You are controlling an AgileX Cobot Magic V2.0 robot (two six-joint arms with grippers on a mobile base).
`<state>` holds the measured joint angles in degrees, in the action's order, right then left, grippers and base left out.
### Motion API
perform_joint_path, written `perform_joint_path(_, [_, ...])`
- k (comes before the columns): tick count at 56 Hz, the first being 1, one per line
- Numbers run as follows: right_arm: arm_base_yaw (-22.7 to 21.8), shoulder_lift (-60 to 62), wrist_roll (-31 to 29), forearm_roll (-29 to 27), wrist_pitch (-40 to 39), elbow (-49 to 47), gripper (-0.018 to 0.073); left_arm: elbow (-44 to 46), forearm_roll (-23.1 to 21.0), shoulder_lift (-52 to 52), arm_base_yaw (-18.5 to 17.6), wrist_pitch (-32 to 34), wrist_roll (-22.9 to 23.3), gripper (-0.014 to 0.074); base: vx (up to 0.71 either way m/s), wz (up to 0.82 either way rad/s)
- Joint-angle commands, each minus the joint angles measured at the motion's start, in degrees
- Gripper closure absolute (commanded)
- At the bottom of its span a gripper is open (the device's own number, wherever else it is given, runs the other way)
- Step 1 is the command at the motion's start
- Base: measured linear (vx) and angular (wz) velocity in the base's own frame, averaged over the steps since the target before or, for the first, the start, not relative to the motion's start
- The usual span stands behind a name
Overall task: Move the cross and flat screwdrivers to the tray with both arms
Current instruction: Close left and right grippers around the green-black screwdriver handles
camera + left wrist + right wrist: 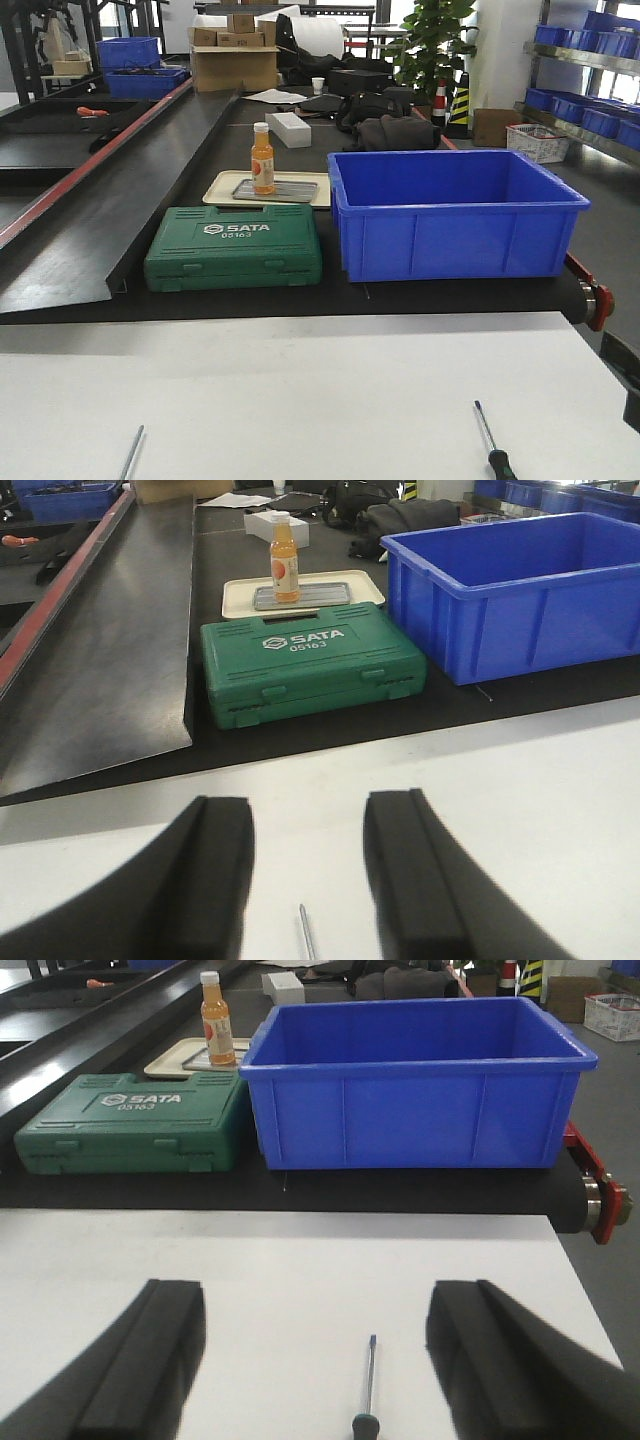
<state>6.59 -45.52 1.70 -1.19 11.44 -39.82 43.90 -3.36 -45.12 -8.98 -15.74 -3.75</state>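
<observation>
One screwdriver (489,440) with a dark green-black handle lies on the white table at the front right. It also shows in the right wrist view (369,1375), between the fingers of my open right gripper (315,1305). A second screwdriver's thin shaft (132,452) lies at the front left, its handle out of view. In the left wrist view that shaft (304,930) lies between the fingers of my open left gripper (305,820). I cannot tell which tip is cross or flat. The beige tray (222,188) sits far back on the black belt.
On the tray stand an orange bottle (262,158) and a flat metal plate (290,190). A green SATA case (234,246) lies in front of the tray. A large blue bin (455,212) stands to its right. A black sloped panel (110,190) lies to the left.
</observation>
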Motion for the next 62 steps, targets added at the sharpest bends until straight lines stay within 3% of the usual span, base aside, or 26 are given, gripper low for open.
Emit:
perform_joint_path(1, [-0.38, -0.05, 0.8, -0.28, -7.58, -2.02, -0.0052, 1.99, -0.58, 0.3, -0.19, 2.9, 0.6, 0.0112, 0.0, 0.0])
perform_joint_path(8, [-0.38, -5.72, 1.15, -0.15, -1.93, -5.75, -0.0021, 1.99, -0.58, 0.3, -0.19, 0.93, 0.6, 0.011, 0.0, 0.0])
perform_joint_path(14, [-0.38, -16.94, 1.15, 1.19, 11.4, -14.23, 0.002, 1.99, -0.58, 0.3, -0.19, 0.08, 0.6, 0.011, 0.0, 0.0])
perform_joint_path(23, [-0.38, -34.27, 1.64, 5.25, 25.44, -27.39, 0.0029, 1.99, -0.47, 0.3, -0.19, -1.89, 0.6, 0.011, 0.0, 0.0])
perform_joint_path(43, [-0.51, -67.34, 2.13, 6.24, 46.49, -46.78, 0.0029, 1.99, -0.41, 0.3, -0.19, -5.76, 0.6, 0.011, 0.0, 0.0])
perform_joint_path(49, [-0.96, -73.25, 1.35, 5.53, 48.19, -48.89, 0.0029, 1.99, -0.41, 0.3, -0.19, -6.99, 0.6, 0.011, 0.0, 0.0])
perform_joint_path(62, [-1.06, -75.19, 1.27, 5.34, 41.8, -48.81, 0.0039, 1.99, -0.33, 0.3, -0.19, -9.48, 0.6, 0.011, 0.0, 0.0])
